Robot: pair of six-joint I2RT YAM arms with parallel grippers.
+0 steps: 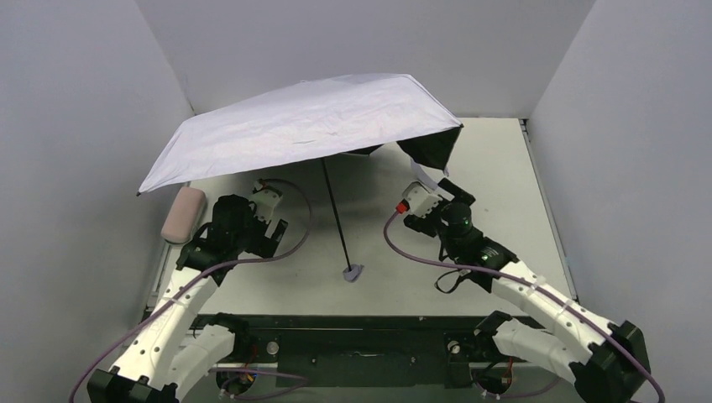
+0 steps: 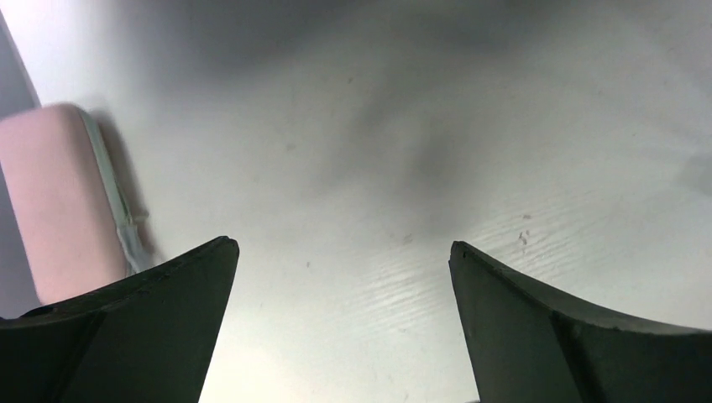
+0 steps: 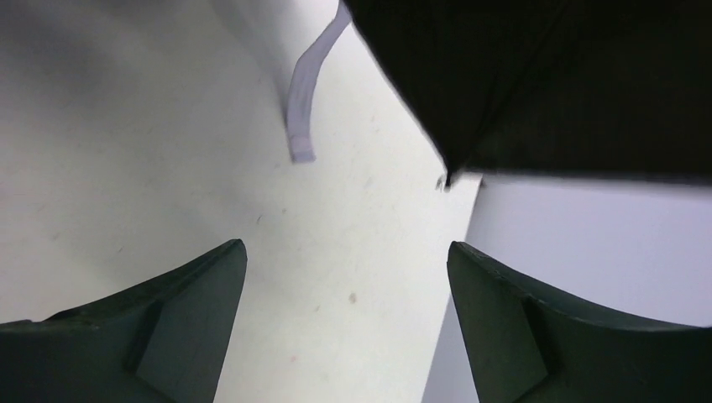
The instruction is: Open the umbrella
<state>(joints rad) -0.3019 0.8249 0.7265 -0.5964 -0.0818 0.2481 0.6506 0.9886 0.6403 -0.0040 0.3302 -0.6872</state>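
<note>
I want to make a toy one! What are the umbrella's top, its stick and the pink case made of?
Umbrella top: thin matte cloth, it seems; creases show. Stick: thin, black, probably metal, hard to tell. Pink case: smooth, rounded, with a seam; maybe plastic or fabric.

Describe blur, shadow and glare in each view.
Top external: sharp and evenly lit, the umbrella shading the table beneath. Left wrist: pink case smeared with blur, a soft dark shadow over the table. Right wrist: the umbrella's black underside shows no detail.

The left tool [image 2: 340,243] and right tool [image 3: 346,244] hang spread wide.
</note>
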